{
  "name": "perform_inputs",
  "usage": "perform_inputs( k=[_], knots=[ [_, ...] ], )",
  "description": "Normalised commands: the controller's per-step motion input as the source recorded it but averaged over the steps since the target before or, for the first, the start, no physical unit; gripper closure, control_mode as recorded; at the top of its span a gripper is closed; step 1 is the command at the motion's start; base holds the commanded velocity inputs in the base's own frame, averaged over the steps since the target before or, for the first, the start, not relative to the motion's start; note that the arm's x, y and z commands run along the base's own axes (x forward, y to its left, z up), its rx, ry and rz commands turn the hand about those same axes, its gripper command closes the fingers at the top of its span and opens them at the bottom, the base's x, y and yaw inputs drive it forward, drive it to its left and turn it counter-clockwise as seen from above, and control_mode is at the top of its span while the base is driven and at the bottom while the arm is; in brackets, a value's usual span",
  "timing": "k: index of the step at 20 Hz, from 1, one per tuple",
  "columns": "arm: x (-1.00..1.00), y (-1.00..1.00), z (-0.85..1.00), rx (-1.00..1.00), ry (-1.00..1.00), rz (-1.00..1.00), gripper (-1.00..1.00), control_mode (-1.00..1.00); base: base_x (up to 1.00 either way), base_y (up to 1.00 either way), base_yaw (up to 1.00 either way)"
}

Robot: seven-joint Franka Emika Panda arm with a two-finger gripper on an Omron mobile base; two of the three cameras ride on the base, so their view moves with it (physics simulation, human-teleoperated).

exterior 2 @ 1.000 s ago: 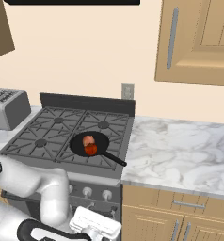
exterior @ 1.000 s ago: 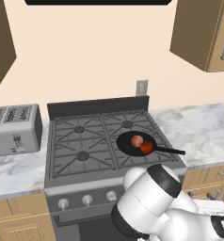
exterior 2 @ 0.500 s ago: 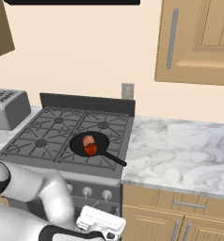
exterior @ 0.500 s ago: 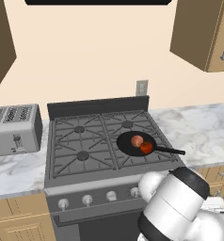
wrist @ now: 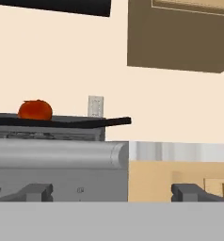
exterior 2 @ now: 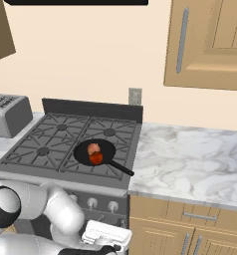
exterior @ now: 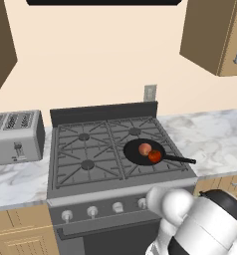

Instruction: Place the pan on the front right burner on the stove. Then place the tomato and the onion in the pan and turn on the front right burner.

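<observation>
Arm swung lower | pincer apart, below tomato in pan

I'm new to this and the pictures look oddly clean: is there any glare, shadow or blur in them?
Left base view: even, flat light; the round black frying pan casts almost no shadow on the dark grey gas stove. Right base view: equally sharp, the bright red glossy tomato showing no strong glare. Hand view: crisp too, with the open gripper low before the stove front.
</observation>
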Motion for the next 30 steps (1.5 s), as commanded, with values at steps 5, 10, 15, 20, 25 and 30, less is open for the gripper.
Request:
perform_inputs(
  k=[5,10,15,20,25,30],
  knots=[
    [0.23,0.22,-0.03,-0.01,0.00,0.09,-1.00,-1.00,0.00,0.00,0.00],
    [0.16,0.21,-0.11,-0.03,0.02,0.09,-1.00,-1.00,0.00,0.00,0.00],
    [0.04,0.03,-0.06,-0.02,0.00,0.02,-1.00,-1.00,0.00,0.00,0.00],
    [0.19,0.00,-0.12,0.00,0.00,0.00,-1.00,-1.00,0.00,0.00,0.00],
    [0.47,0.00,-0.16,0.00,0.00,0.00,-1.00,-1.00,0.00,0.00,0.00],
    [0.27,0.01,-0.27,0.00,0.02,0.00,-1.00,-1.00,0.00,0.00,0.00]
  ],
)
